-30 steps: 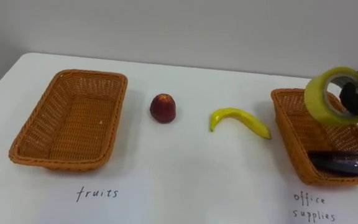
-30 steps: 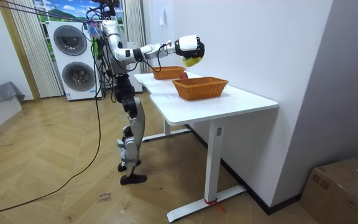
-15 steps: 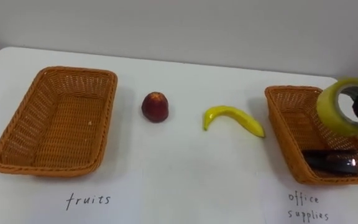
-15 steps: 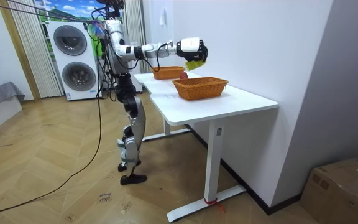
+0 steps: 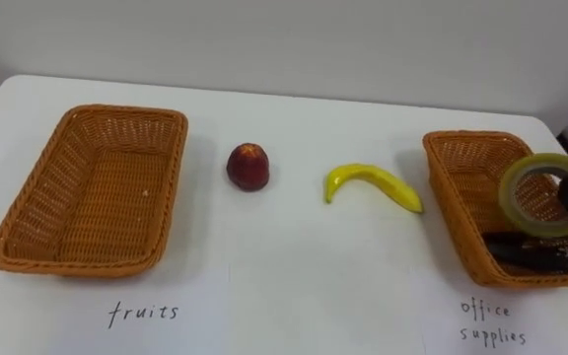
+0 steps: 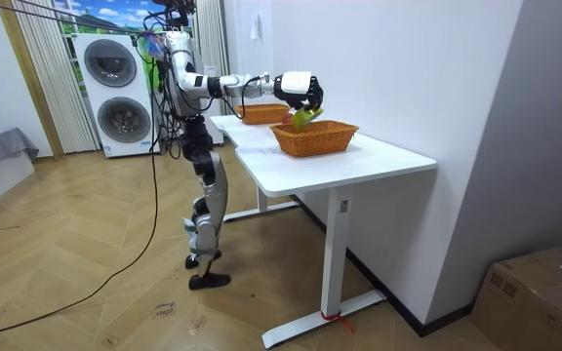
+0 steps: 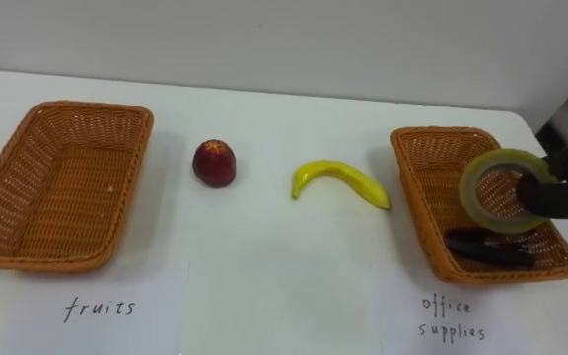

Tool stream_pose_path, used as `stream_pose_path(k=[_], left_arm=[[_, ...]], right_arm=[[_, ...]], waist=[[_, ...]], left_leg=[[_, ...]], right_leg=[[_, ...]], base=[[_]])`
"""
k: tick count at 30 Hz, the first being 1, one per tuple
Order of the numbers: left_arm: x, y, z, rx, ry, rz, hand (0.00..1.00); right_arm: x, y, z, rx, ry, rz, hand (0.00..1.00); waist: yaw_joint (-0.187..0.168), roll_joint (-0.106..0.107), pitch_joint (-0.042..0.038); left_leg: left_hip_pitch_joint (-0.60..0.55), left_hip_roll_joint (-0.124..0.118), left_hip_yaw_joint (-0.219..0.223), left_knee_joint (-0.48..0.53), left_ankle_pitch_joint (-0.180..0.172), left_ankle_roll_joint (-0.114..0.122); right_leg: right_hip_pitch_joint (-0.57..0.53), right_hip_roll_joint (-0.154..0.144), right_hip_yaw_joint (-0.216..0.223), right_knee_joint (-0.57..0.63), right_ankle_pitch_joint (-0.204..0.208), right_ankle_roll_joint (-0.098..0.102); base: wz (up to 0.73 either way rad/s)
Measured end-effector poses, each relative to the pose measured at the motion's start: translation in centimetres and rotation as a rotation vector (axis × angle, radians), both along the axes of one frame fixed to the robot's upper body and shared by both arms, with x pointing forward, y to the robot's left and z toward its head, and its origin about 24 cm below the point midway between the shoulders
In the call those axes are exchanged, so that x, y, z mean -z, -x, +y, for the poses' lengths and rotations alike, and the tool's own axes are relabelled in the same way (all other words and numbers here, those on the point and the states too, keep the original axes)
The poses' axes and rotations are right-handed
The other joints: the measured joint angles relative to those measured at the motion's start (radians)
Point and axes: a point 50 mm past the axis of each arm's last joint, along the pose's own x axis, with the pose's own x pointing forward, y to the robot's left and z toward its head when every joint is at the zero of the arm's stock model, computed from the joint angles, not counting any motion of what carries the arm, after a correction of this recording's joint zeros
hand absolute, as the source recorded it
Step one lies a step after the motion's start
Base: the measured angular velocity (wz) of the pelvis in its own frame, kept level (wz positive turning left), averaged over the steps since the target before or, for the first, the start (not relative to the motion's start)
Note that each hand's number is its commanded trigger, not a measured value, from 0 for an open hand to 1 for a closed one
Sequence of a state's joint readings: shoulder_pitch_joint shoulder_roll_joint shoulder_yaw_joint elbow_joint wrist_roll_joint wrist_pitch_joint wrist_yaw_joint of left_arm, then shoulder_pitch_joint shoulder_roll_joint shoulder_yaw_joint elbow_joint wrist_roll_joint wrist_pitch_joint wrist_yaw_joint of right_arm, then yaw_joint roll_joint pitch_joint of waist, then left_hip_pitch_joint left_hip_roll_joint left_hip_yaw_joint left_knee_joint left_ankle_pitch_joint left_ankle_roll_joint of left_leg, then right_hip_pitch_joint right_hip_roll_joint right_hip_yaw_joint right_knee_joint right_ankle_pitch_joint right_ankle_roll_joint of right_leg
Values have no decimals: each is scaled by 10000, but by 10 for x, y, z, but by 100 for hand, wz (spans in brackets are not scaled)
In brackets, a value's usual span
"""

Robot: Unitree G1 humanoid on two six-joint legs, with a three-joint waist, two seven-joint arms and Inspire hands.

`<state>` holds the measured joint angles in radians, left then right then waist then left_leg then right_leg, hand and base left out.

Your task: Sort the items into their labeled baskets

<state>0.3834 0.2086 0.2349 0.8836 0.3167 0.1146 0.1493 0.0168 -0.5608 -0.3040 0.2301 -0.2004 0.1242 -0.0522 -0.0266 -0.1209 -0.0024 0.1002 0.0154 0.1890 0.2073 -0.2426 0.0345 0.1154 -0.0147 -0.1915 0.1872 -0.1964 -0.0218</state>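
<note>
My right hand (image 7: 565,187) is shut on a yellow-green roll of tape (image 7: 502,190), holding it low over the office supplies basket (image 7: 424,202) at the table's right. A dark object (image 7: 488,247) lies in that basket under the tape. A red apple (image 7: 214,162) and a yellow banana (image 7: 338,181) rest on the white table between the baskets. The fruits basket (image 7: 55,182) at the left has nothing in it. In the room view the right hand (image 6: 299,90) reaches over the near basket (image 6: 315,137).
Handwritten labels "fruits" (image 7: 100,309) and "office supplies" (image 7: 449,318) are on the table near its front edge. The white table (image 6: 359,161) stands against the wall. Washing machines (image 6: 115,93) stand behind the robot.
My right hand has lowered the tape roll from above the office supplies basket down close over it. The view shifted slightly.
</note>
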Motion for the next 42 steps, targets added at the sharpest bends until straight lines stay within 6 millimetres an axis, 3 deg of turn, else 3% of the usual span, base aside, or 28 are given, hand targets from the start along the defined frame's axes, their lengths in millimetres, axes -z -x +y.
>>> stream_pose_path(k=[7, 14, 29, 42], left_arm=[[0, 1, 0, -7, 16, 23, 0], [0, 1, 0, -2, 20, 28, 0], [0, 0, 0, 1, 25, 10, 0], [1, -1, -3, -99, 80, -121, 0]], right_arm=[[0, 0, 0, -13, 0, -17, 0], [0, 0, 0, -20, 27, -15, 0], [-3, -1, 2, -119, 82, -139, 0], [-19, -6, 13, -710, -62, -979, 0]], waist=[[98, -121, 15], [76, -71, 34], [77, -78, -6], [56, -86, 11]], left_leg=[[3, 5, -2, 13, -2, -1], [-1, 9, -3, -14, -4, 0], [1, 9, -5, -22, -2, 0], [99, 9, -12, -40, -3, 0]], right_leg=[[10, 3, -2, 0, 4, 6], [13, 2, -12, 18, 10, 3], [10, 2, -22, 16, 11, 3], [117, 3, -23, 17, 11, 3]], base=[[0], [0], [0], [0]])
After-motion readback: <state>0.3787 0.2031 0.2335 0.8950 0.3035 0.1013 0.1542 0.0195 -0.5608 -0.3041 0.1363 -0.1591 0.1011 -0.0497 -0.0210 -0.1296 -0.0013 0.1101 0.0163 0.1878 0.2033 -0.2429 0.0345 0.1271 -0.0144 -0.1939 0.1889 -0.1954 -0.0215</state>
